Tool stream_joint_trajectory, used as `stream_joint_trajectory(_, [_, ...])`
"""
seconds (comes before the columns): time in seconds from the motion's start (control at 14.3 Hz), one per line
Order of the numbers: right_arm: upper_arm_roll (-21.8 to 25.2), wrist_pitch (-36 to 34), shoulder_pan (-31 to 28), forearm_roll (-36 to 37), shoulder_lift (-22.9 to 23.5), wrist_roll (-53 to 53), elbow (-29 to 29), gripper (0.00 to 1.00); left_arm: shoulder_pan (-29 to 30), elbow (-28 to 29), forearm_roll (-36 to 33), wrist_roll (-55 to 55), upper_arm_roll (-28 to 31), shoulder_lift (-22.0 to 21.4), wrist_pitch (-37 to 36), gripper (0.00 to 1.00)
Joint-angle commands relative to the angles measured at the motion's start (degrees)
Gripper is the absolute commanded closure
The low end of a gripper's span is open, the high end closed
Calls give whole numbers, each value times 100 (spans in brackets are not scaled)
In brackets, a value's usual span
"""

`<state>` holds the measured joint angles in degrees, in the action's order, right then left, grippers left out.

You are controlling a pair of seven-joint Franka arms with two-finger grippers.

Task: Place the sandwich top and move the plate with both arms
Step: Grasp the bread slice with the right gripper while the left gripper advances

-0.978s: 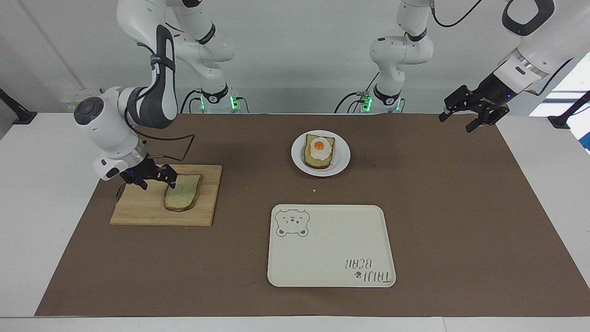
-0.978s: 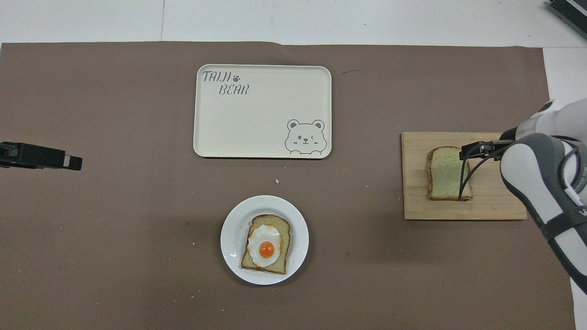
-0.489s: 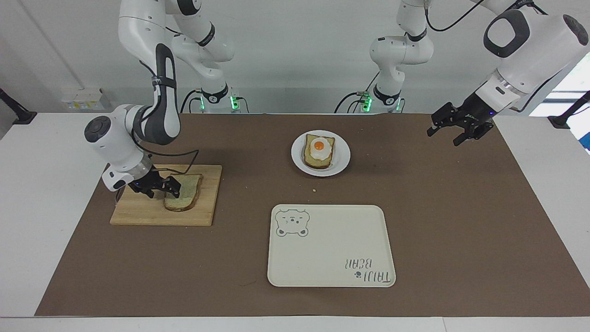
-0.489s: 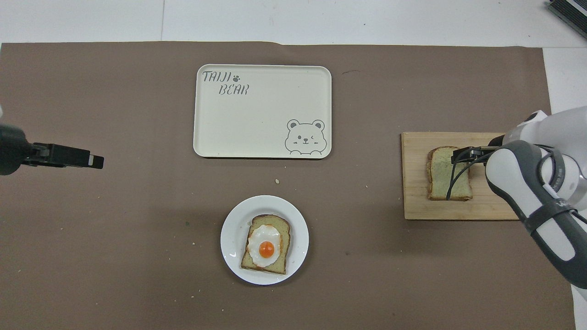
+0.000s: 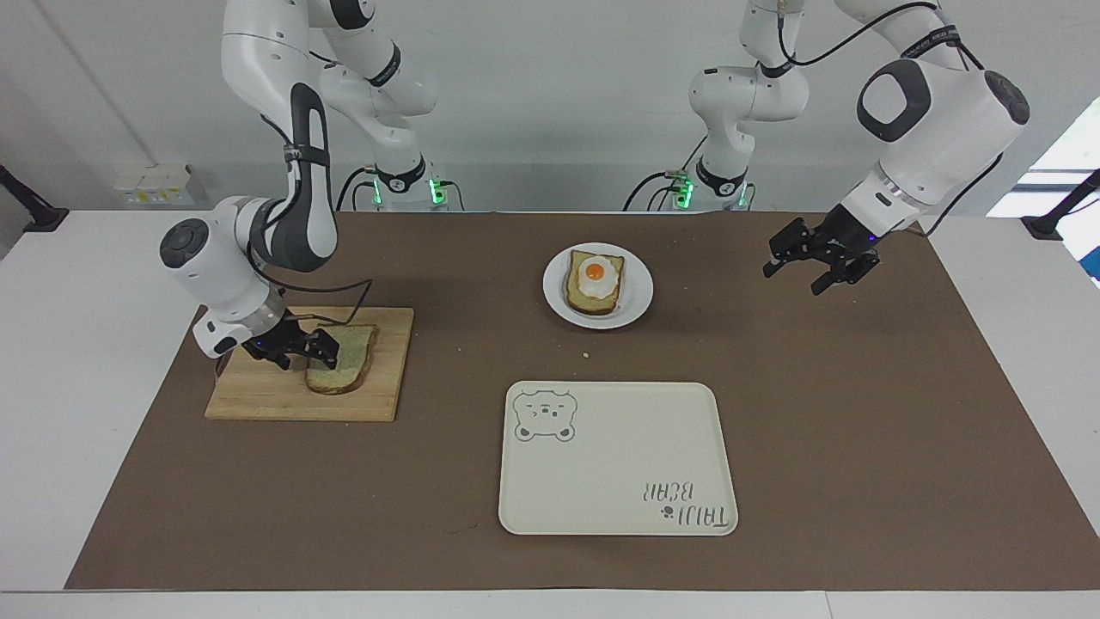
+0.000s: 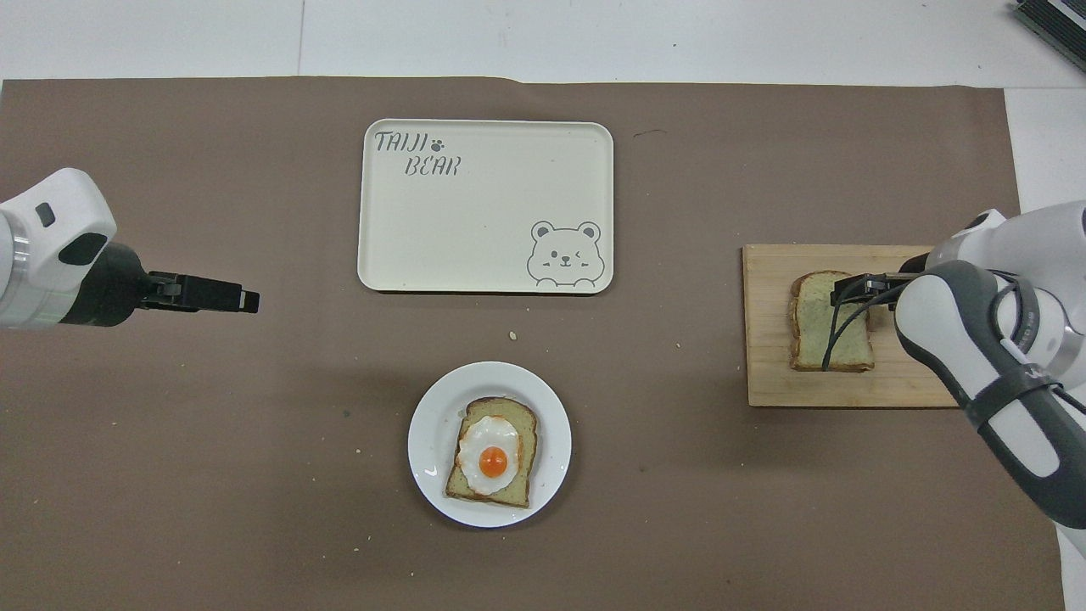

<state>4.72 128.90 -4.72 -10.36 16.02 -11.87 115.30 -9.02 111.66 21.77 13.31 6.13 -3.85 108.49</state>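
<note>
The right gripper (image 5: 302, 348) was down at the wooden cutting board (image 5: 258, 397), near the rounded end of the sandwich top (image 5: 344, 365), its fingers spread with one low at the slice's side edge and the other over the bare board; no grip on the bread could be seen, and whether a fingertip touched the crust could not be made out. From overhead the arm's white and grey forearm and a looping black cable covered the corner of the board nearest the right arm's end, along with part of the slice's edge. The slice lay flat on the board, rounded end pointing away from the robots, well apart from the plate (image 5: 640, 297), which sat near the robots at the middle of the brown mat (image 5: 859, 413) and carried the bread slice with a fried egg (image 5: 595, 279). The left gripper (image 5: 815, 265) hung in the air over bare mat toward the left arm's end of the table, fingers spread and holding nothing, with open mat between it and the plate. The cream tray (image 5: 619, 464), printed with a bear, lay farther from the robots than the plate, with a strip of bare mat between them. Mat showed on every side of the plate, and the board sat close to the mat's edge at the right arm's end.
</note>
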Motion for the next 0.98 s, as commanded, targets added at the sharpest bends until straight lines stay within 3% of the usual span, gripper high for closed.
stream_joint_trajectory(0.0, [-24, 153, -29, -195, 33, -237, 71, 22, -91, 120, 82, -13, 91, -98, 138, 0])
stream_joint_trajectory(0.28, [-32, 162, -12, -195, 33, -254, 141, 72, -91, -3, 73, -48, 99, -72, 103, 0])
stream_joint_trajectory(0.49, [-32, 162, 164, -186, 95, -237, 54, 100, -91, -205, -41, -381, 117, -2, -81, 0])
stream_joint_trajectory(0.91, [-32, 74, 155, -159, 86, -280, -8, 100, -82, -232, -594, -435, 117, -1, -187, 0])
